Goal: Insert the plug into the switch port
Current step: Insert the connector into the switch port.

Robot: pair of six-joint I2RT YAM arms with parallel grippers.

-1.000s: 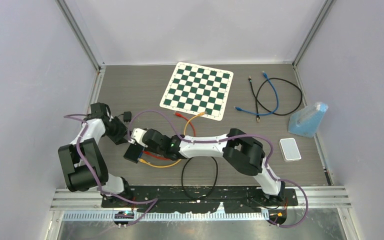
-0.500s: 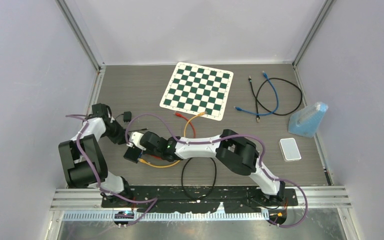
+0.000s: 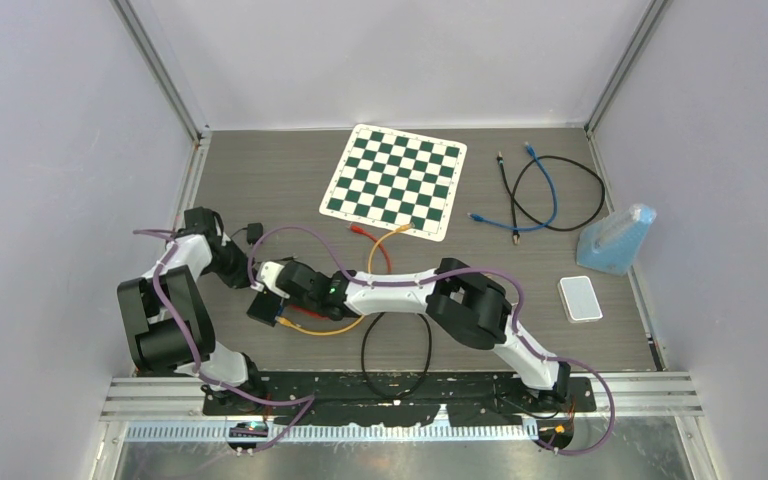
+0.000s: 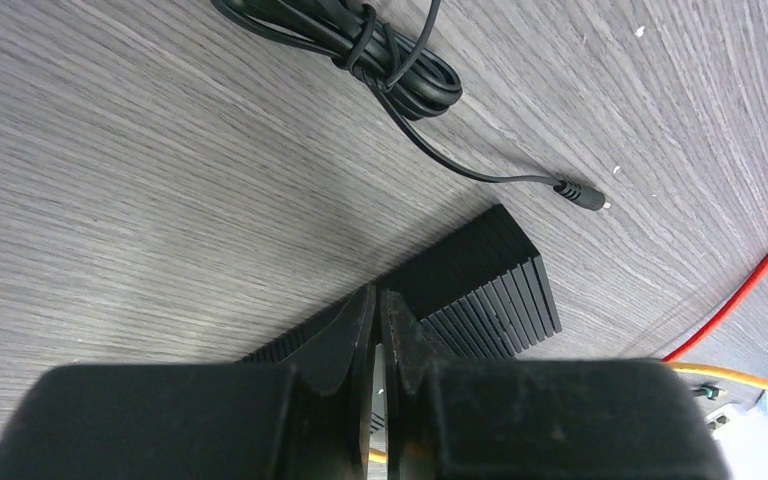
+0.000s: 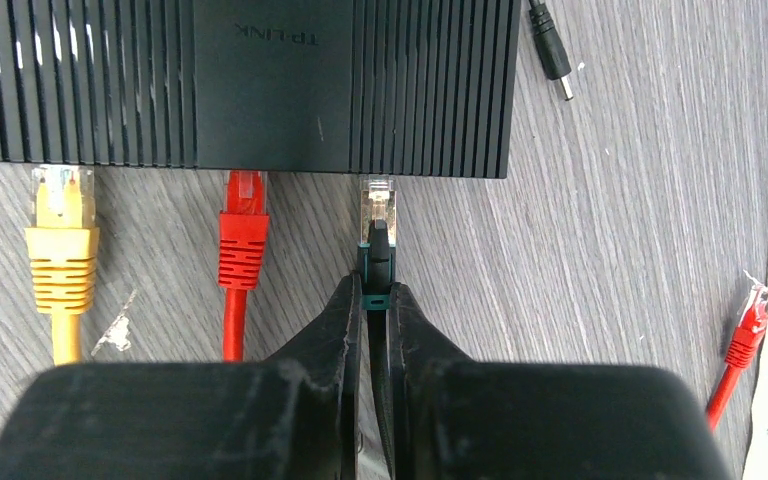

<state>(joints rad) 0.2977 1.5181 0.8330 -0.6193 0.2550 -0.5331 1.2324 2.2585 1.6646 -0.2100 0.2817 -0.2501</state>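
The black switch [image 5: 260,80] lies flat on the grey table, also seen as a dark box [image 3: 263,307] in the top view. A yellow plug [image 5: 60,215] and a red plug [image 5: 243,225] sit in its ports. My right gripper [image 5: 375,300] is shut on the black-and-green plug [image 5: 377,225], whose clear tip meets the switch's face just right of the red one. My left gripper [image 4: 377,300] is shut, its tips against the ribbed far side of the switch [image 4: 500,270], with nothing visible between them.
A coiled black power lead [image 4: 390,60] with a barrel jack [image 4: 580,192] lies beyond the switch. A loose red plug [image 5: 750,320] sits beside the chessboard [image 3: 395,180]. Blue and black cables [image 3: 545,190], a blue bottle [image 3: 617,240] and a white box [image 3: 580,298] are at the right.
My left gripper has shut beside the switch. The right arm has slid a little left, carrying the plug toward the switch's face.
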